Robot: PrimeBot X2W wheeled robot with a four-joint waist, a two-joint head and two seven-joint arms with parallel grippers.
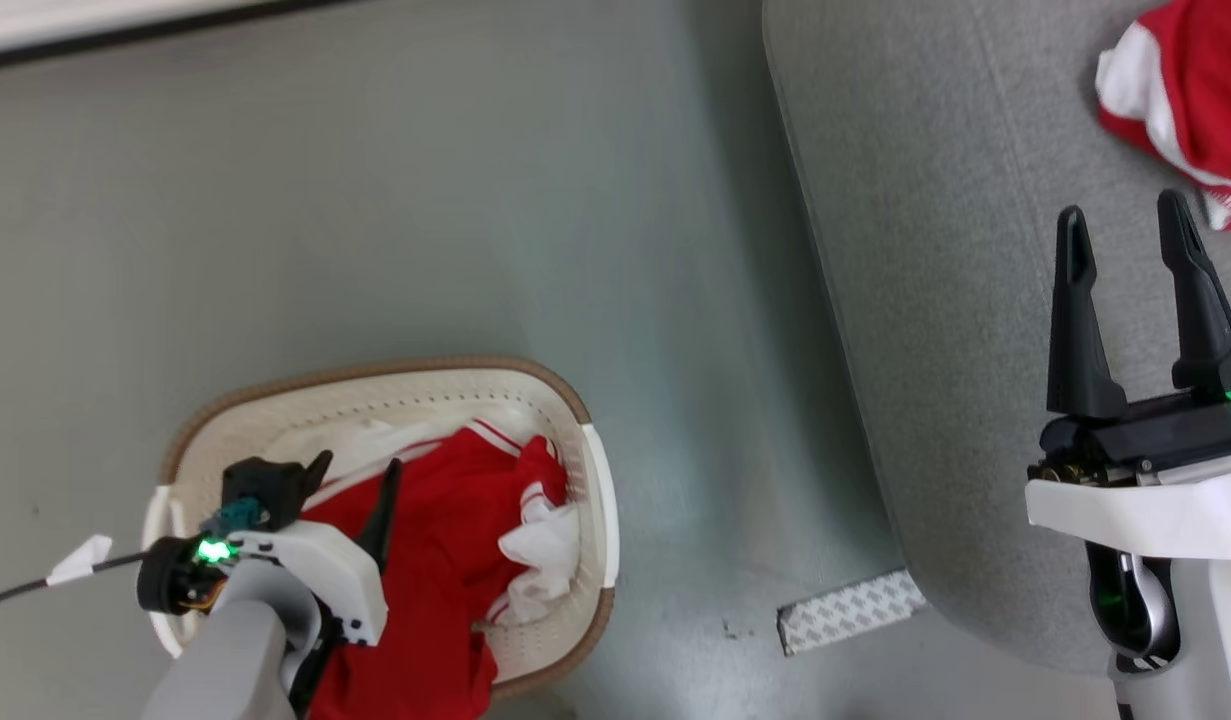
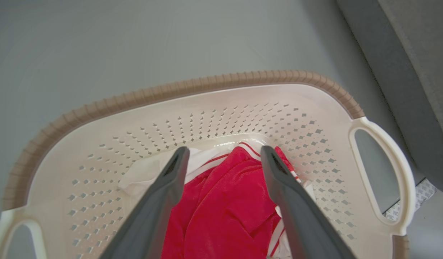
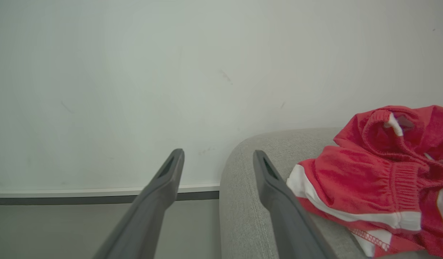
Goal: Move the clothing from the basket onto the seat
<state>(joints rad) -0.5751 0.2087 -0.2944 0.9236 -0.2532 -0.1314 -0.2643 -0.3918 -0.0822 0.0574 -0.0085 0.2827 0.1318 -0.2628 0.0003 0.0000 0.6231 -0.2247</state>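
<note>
The cream basket (image 1: 375,372) stands on the floor at the lower left, holding red clothing (image 1: 445,530) with white bands. My left gripper (image 1: 355,475) hangs open just above that heap, and its two fingers straddle the red fabric (image 2: 225,201) inside the perforated basket wall (image 2: 221,118) without closing on it. At the upper right, a second red and white garment (image 1: 1195,90) lies on the grey seat (image 1: 925,250). My right gripper (image 1: 1122,212) stands open over the seat, empty, a little short of that garment (image 3: 369,172), which rests right of its fingers.
Grey floor lies between the basket and the seat. A pale patterned strip (image 1: 850,610) is stuck to the floor by the seat's near corner. A white wall with a dark baseboard (image 3: 99,196) rises beyond the seat edge (image 3: 243,169). A cable with a white tag (image 1: 80,558) trails from my left wrist.
</note>
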